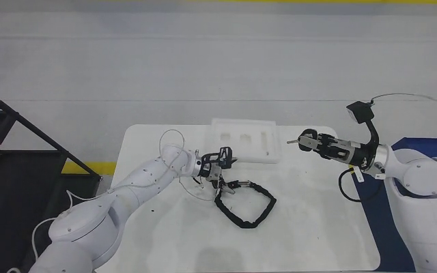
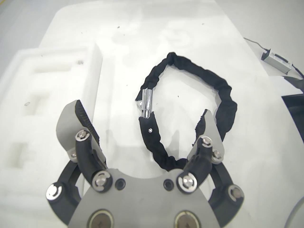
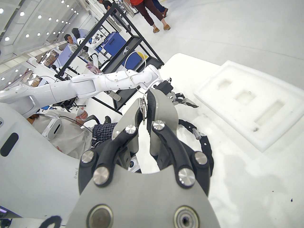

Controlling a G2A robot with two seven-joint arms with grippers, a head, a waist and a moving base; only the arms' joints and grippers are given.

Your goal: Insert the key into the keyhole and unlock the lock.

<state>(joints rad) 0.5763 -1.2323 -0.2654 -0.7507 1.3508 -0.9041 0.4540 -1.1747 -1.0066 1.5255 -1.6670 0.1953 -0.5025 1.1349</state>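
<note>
Chain sleeve (image 2: 224,91) blk; lock cylinder (image 2: 146,102) chrome; foam tray (image 1: 244,125) + table (image 1: 314,225) white.

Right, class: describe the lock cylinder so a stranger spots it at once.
On the white table, beside the white foam tray, lies a loop of black fabric-sleeved chain. The lock cylinder sits in a gap in the sleeve, near the open left gripper. It alone is shiny chrome.

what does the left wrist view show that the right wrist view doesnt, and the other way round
Left wrist view adds the full black loop of the chain lock and a grey power box on the floor. Right wrist view adds the right claw shut on the key. Both share the white foam tray, the lock's silver cylinder, the table and the open left claw.
</note>
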